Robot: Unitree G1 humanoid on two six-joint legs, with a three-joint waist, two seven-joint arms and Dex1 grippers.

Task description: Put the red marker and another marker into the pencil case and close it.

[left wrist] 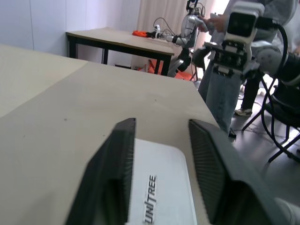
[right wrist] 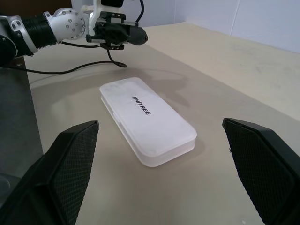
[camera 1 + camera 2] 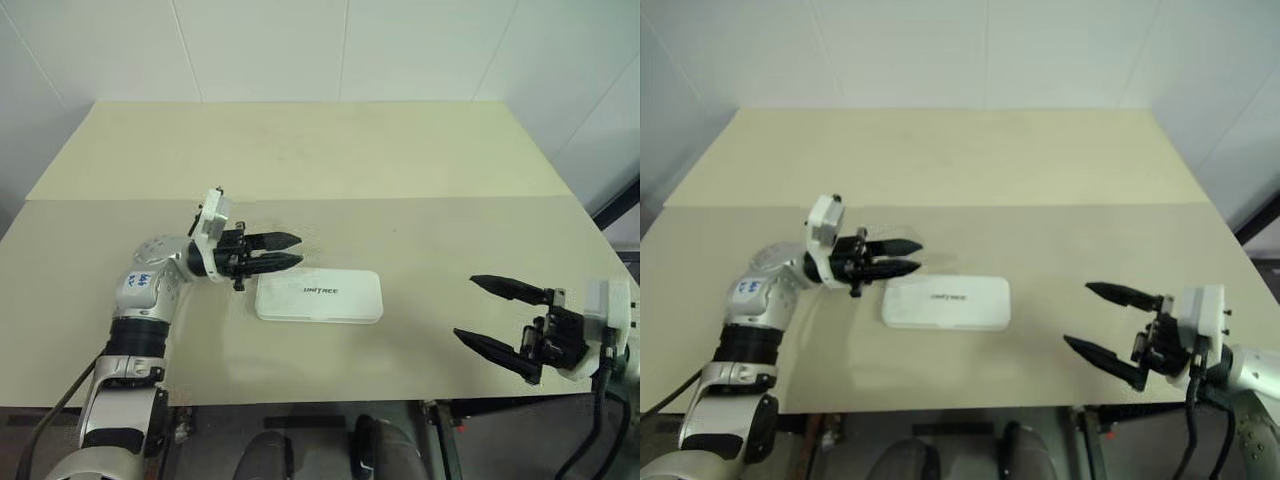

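The pencil case [image 3: 318, 296] lies flat and closed on the table, its white lid up with the black lettering showing. My left gripper [image 3: 297, 250] hovers level just behind the case's left end, pointing right. Its fingers [image 1: 112, 173] stand a little apart with nothing between them, and the case lid [image 1: 161, 187] shows through the gap. My right gripper [image 3: 465, 308] is near the table's front right corner, well clear of the case, wide open and empty, pointing towards the case [image 2: 147, 119]. The red marker and the other marker are out of view.
The beige table [image 3: 300, 150] has a seam across its middle and bare surface around the case. Past the table's right edge, the left wrist view shows a person [image 1: 225, 93] standing, a second table [image 1: 117, 37] with gear on it, and a chair [image 1: 281, 136].
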